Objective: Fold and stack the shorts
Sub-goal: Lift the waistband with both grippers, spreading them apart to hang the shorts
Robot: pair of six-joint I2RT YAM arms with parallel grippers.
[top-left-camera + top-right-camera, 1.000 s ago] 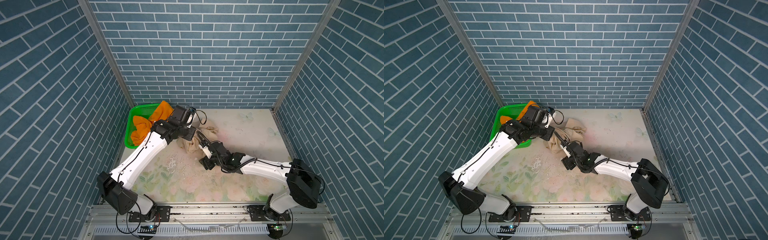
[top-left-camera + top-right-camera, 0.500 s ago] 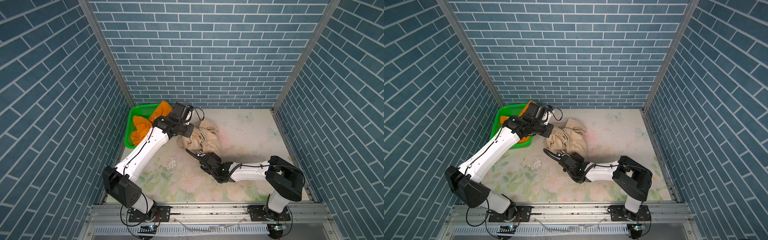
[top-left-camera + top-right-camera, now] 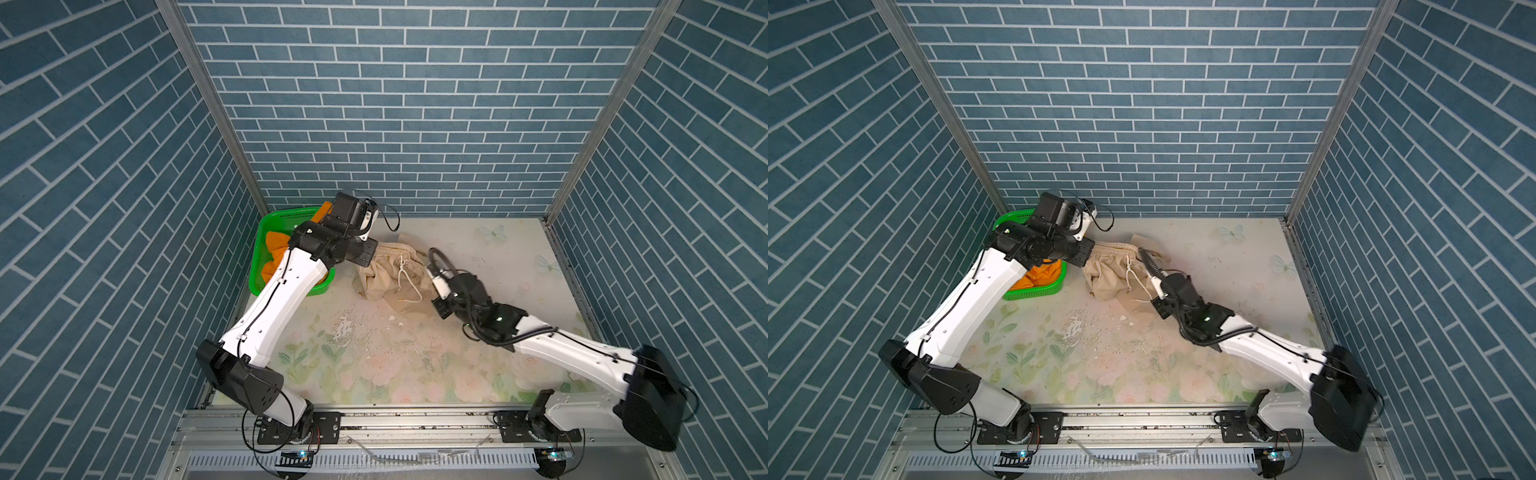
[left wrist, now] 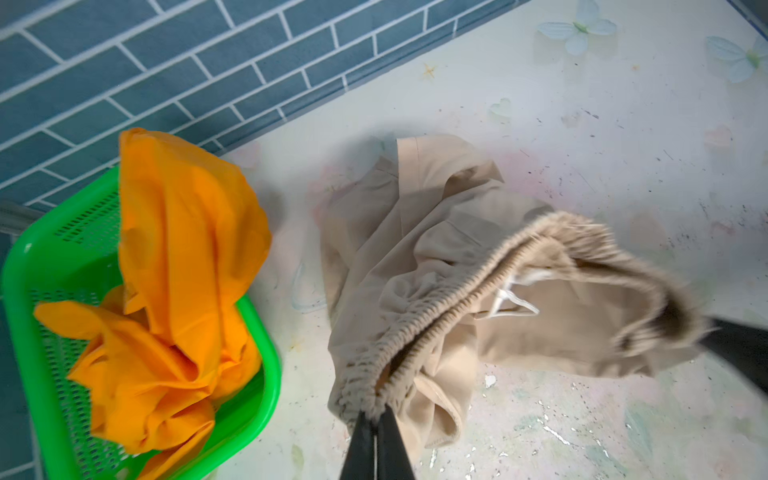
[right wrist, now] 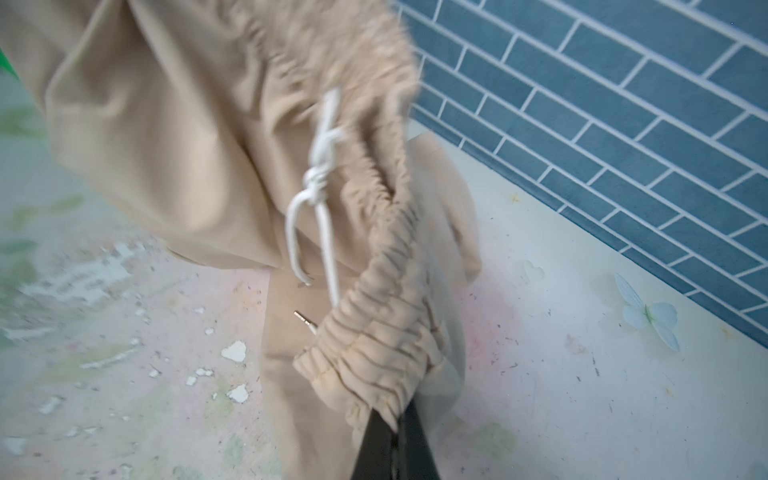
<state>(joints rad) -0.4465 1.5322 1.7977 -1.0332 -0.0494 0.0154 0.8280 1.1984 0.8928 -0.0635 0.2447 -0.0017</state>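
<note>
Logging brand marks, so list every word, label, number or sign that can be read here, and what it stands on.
None: no readable text in any view.
The beige shorts, orange shorts, basket and table show no lettering, number or sign.

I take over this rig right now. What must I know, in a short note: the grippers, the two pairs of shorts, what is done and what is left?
Left gripper: shut on one end of the beige shorts' elastic waistband.
Right gripper: shut on the other end of that waistband, near the white drawstring.
Beige shorts: out of the basket, held between both grippers, legs crumpled on the table.
Orange shorts: bunched in the green basket, not gripped.
Done: beige pair gripped at both waistband ends.
Left: spread and fold it, then fetch, fold and stack the orange pair.
</note>
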